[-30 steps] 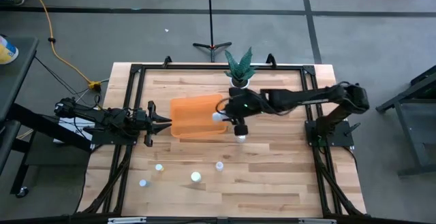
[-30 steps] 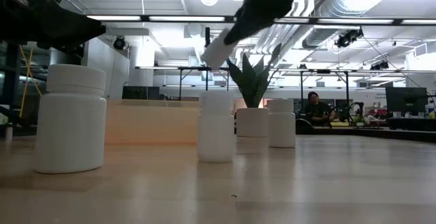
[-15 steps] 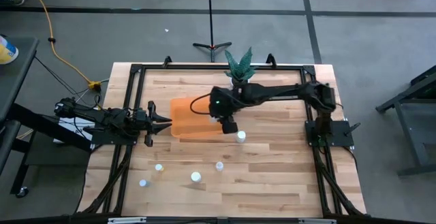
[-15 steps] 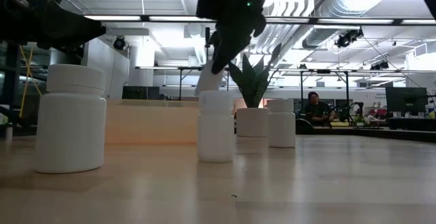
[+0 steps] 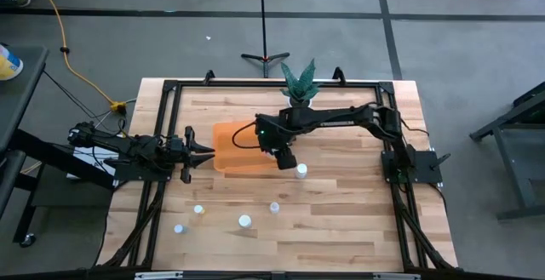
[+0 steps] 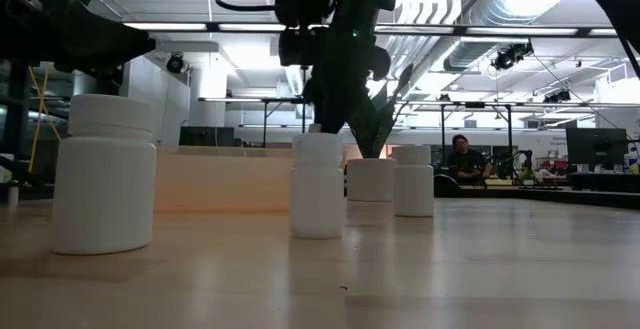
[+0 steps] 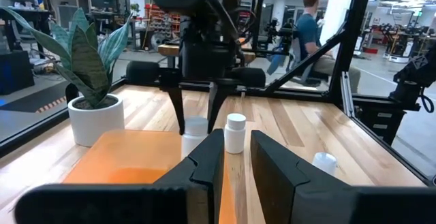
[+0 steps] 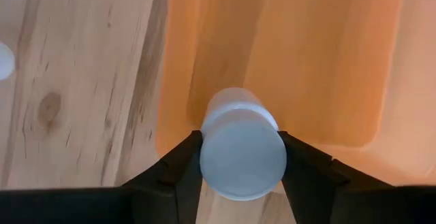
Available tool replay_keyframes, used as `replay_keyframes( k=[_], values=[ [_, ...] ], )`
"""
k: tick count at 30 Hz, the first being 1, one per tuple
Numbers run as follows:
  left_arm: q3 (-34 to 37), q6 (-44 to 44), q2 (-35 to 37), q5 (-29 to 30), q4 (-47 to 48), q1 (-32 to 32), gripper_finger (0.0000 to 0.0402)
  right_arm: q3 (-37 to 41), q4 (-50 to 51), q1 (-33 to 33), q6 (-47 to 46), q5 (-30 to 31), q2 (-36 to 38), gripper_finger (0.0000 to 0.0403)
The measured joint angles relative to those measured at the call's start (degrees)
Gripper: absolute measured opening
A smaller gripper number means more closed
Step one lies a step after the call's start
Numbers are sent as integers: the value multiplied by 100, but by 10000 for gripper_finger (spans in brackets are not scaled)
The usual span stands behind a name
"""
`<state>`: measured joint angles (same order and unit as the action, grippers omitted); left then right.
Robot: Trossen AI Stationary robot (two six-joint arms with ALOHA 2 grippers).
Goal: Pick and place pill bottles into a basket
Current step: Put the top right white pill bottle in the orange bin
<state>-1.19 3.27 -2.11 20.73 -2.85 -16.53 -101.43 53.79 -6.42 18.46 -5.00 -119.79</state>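
My right gripper (image 5: 281, 155) is shut on a white-capped pill bottle (image 8: 242, 152) and hangs over the right part of the orange basket (image 5: 238, 148). In the left wrist view this bottle (image 7: 194, 127) stands between the right gripper's down-pointing fingers. My left gripper (image 5: 204, 151) waits open and empty at the basket's left edge. One bottle (image 5: 301, 171) stands on the wood just right of the basket. Several more stand nearer the front edge, among them one (image 5: 274, 207) and another (image 5: 244, 221). My right gripper pinches the bottle between its two fingers (image 8: 184, 163) at its upper part, by the cap (image 8: 204, 139). The fingers come from above and point down. The bottle is upright above the basket's floor near its right wall. I cannot tell whether its base touches the floor.
A white pot with a green plant (image 5: 298, 88) stands just behind the basket. A black frame runs around the table's edges (image 5: 170, 93). Open wood lies to the right and front. People show in the room beyond the table (image 7: 310, 20).
My right gripper has gone mostly straight down over the basket's right part and turned to point down. The bottle it carries has tipped from slanted to upright and has sunk toward the basket. It stays shut on the bottle.
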Motion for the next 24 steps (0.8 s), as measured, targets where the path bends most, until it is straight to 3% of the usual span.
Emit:
replay_keyframes(
  k=[10,18,24],
  values=[
    [0,0,1,-2,-2,2,108,0,-50,2,-39,-237,0,153],
    [0,0,0,-4,-3,1,108,11,-108,4,-47,-225,-132,173],
    [0,1,1,-36,0,2,108,11,-94,7,-47,-223,-144,158]
  ],
)
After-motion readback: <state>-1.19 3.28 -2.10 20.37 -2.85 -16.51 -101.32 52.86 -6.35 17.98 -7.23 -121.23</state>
